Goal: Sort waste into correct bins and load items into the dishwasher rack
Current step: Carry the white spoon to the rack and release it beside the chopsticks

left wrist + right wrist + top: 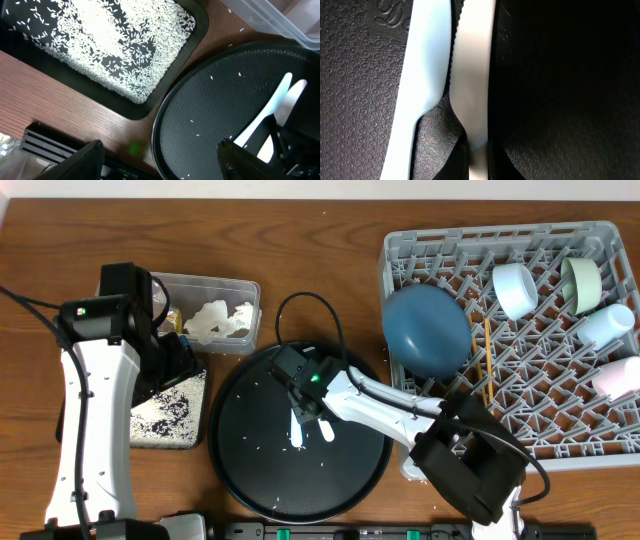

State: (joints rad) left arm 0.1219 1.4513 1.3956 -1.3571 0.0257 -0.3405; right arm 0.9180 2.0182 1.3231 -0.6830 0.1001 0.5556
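Right wrist view shows two white knives [298, 430] side by side on the pebbled floor of the round black tray [250, 475]. The right-hand knife [472, 75] runs down between the right jaws, and the left-hand knife [422, 75] lies just beside it along the neck. The jaws flank that handle closely, but I cannot tell whether they already pinch it. From overhead the spoons lie near the tray's middle, under the right arm, with the dishwasher rack [500, 230] well apart to the right. The left jaws stand wide open and empty, hovering by the flat black tray [175, 75] of rice grains [115, 45].

To pick well, I judge the jaws should close on one handle only, square across its narrow neck, so the neighbouring knife is not dragged or flicked. Lift straight up before swinging right, and watch for the thin plastic twisting in the grip. In the rack, a free spot between pegs, away from the dark-blue dish [425, 330], looks best.
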